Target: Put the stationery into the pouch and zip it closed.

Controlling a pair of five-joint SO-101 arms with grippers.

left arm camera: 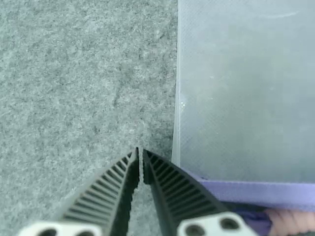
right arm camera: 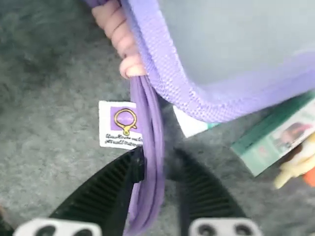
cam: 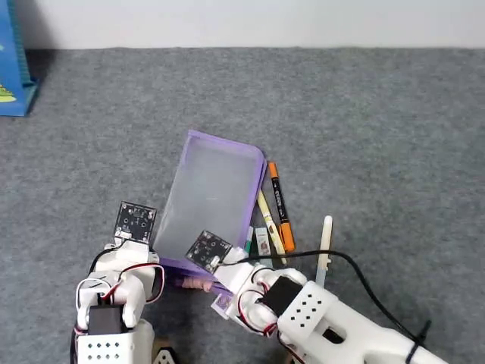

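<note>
The purple pouch with a translucent face lies flat mid-table. My left gripper is shut on nothing, its tips on the carpet beside the pouch's long edge near a corner. At the pouch's near end my right gripper stands open around the purple strap, which rests against one finger. A pink charm and a white tag hang there. Beside the pouch lie an orange marker, a yellow pen, small green-and-white packs and a white pen.
A blue box stands at the far left corner. Grey carpet covers the table, with free room behind and to the right of the pouch. A black cable runs over my right arm.
</note>
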